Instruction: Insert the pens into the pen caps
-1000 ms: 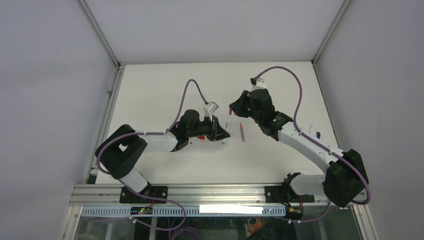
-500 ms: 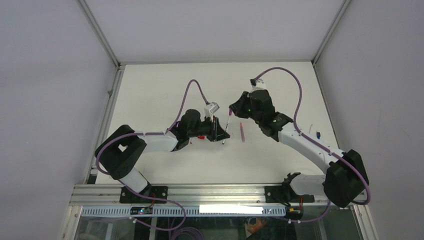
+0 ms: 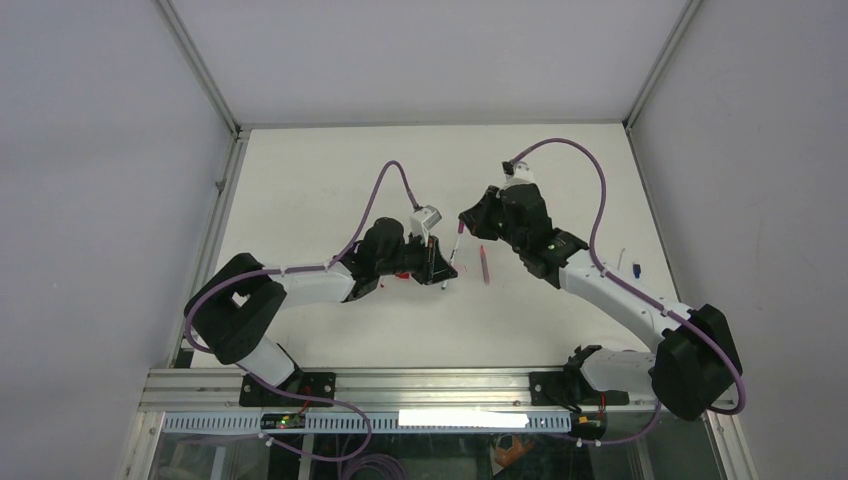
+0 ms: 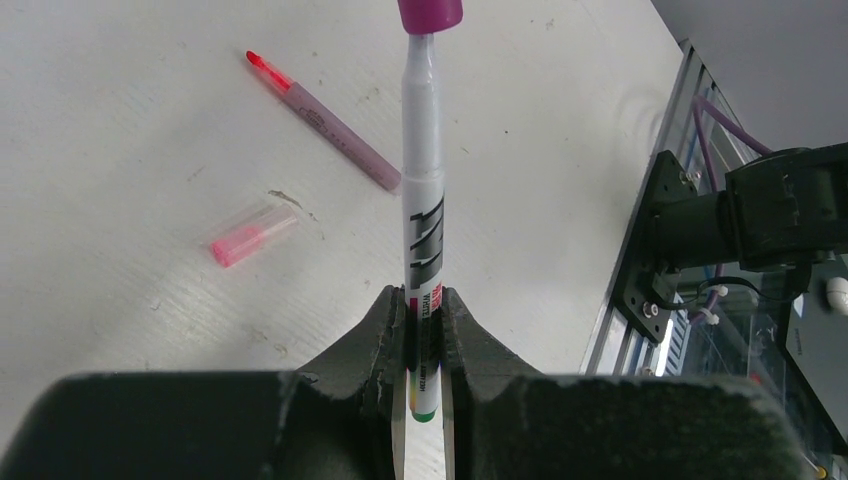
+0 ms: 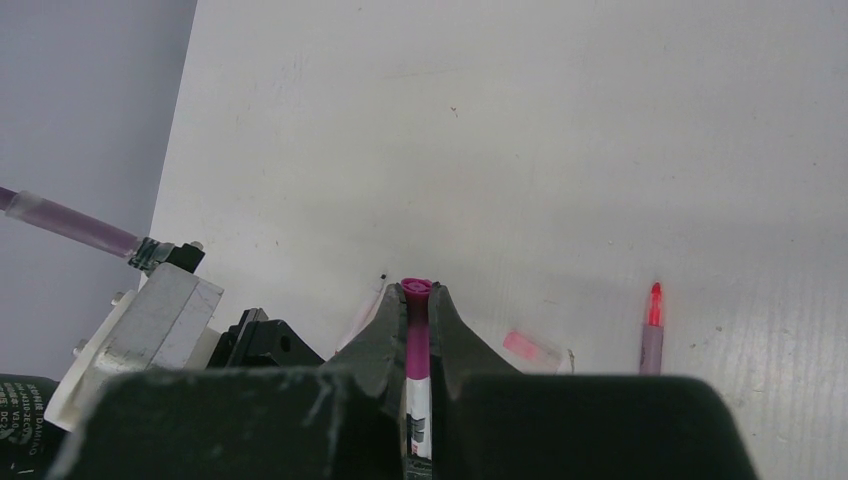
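My left gripper (image 4: 425, 322) is shut on the lower barrel of a white pen (image 4: 422, 200) with a green end. The pen's far tip sits inside a magenta pen cap (image 4: 430, 12). My right gripper (image 5: 417, 300) is shut on that magenta cap (image 5: 417, 330), with the white barrel (image 5: 418, 415) showing below it. In the top view the pen (image 3: 452, 255) spans between the left gripper (image 3: 441, 270) and the right gripper (image 3: 465, 223) above mid-table. An uncapped pink pen (image 4: 325, 120) with a red tip and a clear pink cap (image 4: 252, 235) lie on the table nearby.
The pink pen (image 3: 485, 265) lies just right of the grippers in the top view. A red item (image 3: 404, 273) lies under the left wrist. A small blue cap (image 3: 637, 268) sits near the table's right edge. A thin white pen (image 5: 365, 310) lies beside the left gripper.
Both arms have shifted only slightly. The pen and magenta cap stay held between the two grippers.
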